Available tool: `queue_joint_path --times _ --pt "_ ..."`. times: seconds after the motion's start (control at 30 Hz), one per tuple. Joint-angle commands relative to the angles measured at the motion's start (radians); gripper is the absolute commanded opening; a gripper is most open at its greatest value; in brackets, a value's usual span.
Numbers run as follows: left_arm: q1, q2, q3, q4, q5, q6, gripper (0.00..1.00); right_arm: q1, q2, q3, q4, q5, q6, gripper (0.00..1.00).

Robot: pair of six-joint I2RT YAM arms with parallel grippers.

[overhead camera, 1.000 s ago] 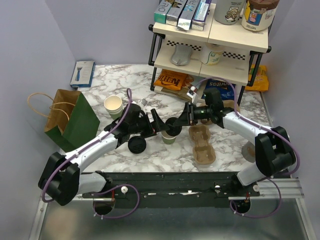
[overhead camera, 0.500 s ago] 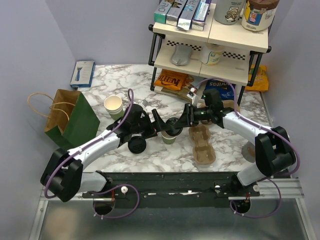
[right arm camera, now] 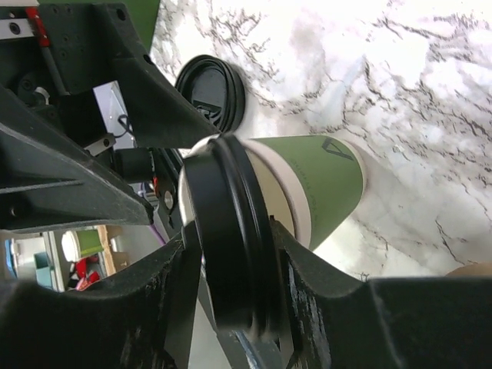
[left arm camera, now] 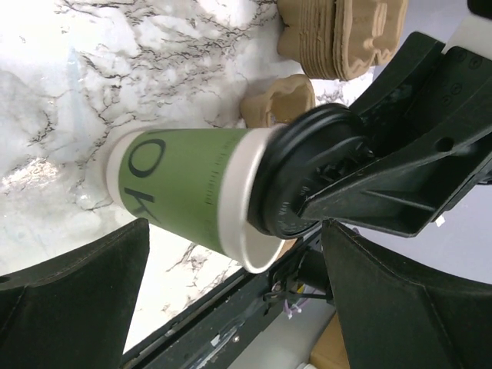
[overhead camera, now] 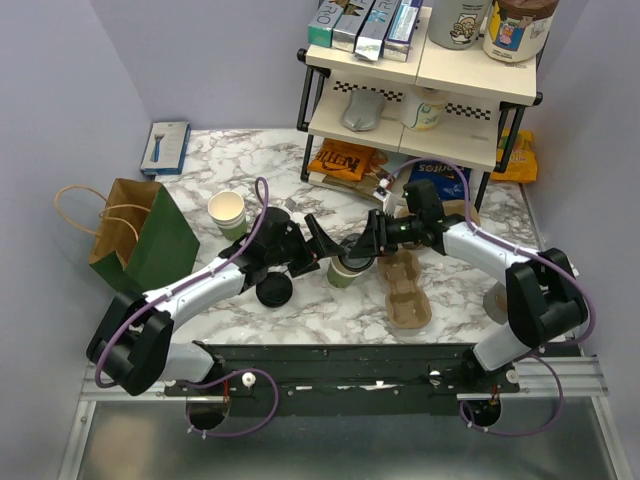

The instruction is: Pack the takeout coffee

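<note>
Since the earlier frame, the left gripper (overhead camera: 322, 247) has moved only slightly and now brackets the coffee cup (overhead camera: 343, 273). The cup itself sits slightly further right, closer to the cup carrier (overhead camera: 405, 290).

Cup position: upright on the marble table (overhead camera: 250, 165), near its centre, just left of the brown cup carrier and between the two grippers.

Left gripper: fully spread. In the left wrist view, one finger lies on each side of the green cup wall, with a visible gap on both sides. No contact.

Right gripper (overhead camera: 365, 243): clamped on the black lid (right arm camera: 231, 254). In the right wrist view, both fingers press against opposite edges of the lid.

Lid position: over the mouth of the cup, tilted. One edge meets the cream rim. The opposite edge stands clear, leaving part of the rim exposed.

A second black lid (overhead camera: 273, 290) lies flat on the table, left of the cup and nearer the arm bases.
</note>
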Motion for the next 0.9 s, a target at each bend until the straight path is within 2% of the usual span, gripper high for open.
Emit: queue_joint_path --times 0.0,0.27,0.53,0.87 --pt "-0.012 0.014 0.011 0.007 -0.052 -0.016 0.98 -0.007 0.023 0.030 -0.046 0.024 -0.013 0.49" --pt "-0.011 -0.038 0.005 -0.118 -0.139 0.007 0.98 -0.005 -0.040 0.035 -0.048 0.023 -0.031 0.49" --pt "-0.012 -0.071 -0.010 -0.125 -0.142 0.022 0.99 -0.002 -0.063 0.032 -0.043 0.005 -0.033 0.50" --pt "-0.017 -0.062 0.010 -0.076 -0.116 0.002 0.99 -0.001 -0.017 0.039 -0.051 0.032 -0.033 0.48"
